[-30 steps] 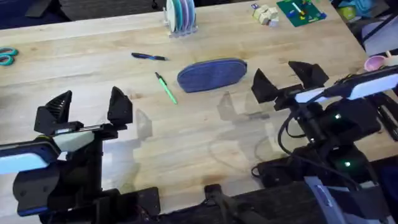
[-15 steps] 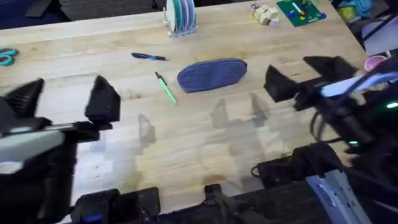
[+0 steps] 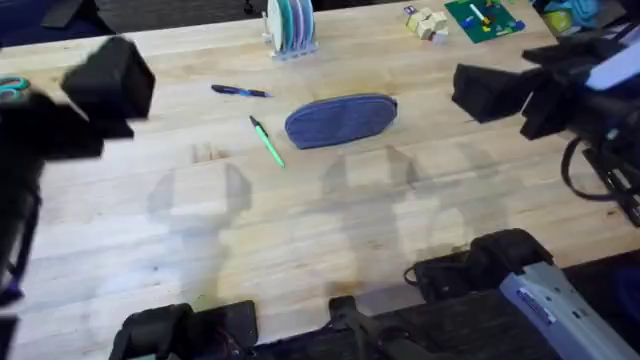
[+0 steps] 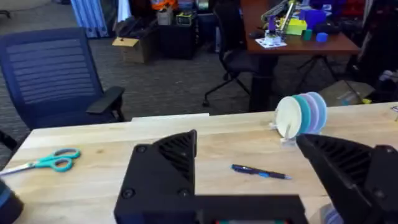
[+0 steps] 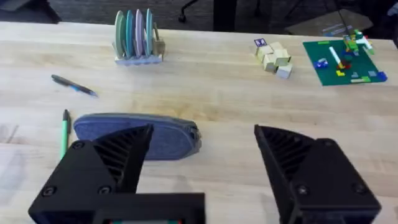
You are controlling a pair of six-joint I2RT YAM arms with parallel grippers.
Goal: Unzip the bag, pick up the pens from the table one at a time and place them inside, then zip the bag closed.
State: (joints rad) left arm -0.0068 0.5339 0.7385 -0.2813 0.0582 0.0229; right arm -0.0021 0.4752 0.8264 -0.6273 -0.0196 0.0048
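In the overhead view, you are seeing both arms risen toward the camera since a second ago: the left gripper (image 3: 105, 80) has moved from low near its base to high at the left edge, large and blurred, and the right gripper (image 3: 520, 95) has swung up and outward to the right edge. Neither has closed in on the bag (image 3: 341, 120), which is lying shut at mid-surface, unmoved across the three overhead frames. The green pen (image 3: 267, 141) is lying just beside the bag's left end, and the dark pen (image 3: 239, 91) is lying apart from it, farther back on the surface (image 3: 330, 230). In the left wrist view, the left fingers (image 4: 168, 168) are standing wide apart and gripping nothing; the dark pen (image 4: 261, 173) is showing between them, with the scissors (image 4: 53, 160) off to one side and a rack of coloured discs (image 4: 301, 115) beyond. In the right wrist view, the right fingers (image 5: 99, 171) are likewise spread and empty, and the bag (image 5: 137, 134) is lying ahead with its small metal pull (image 5: 194, 133) at the right end and the green pen (image 5: 64, 132) at the other. You are therefore judging the task as not yet started: the zipper is unopened and both pens are outside.
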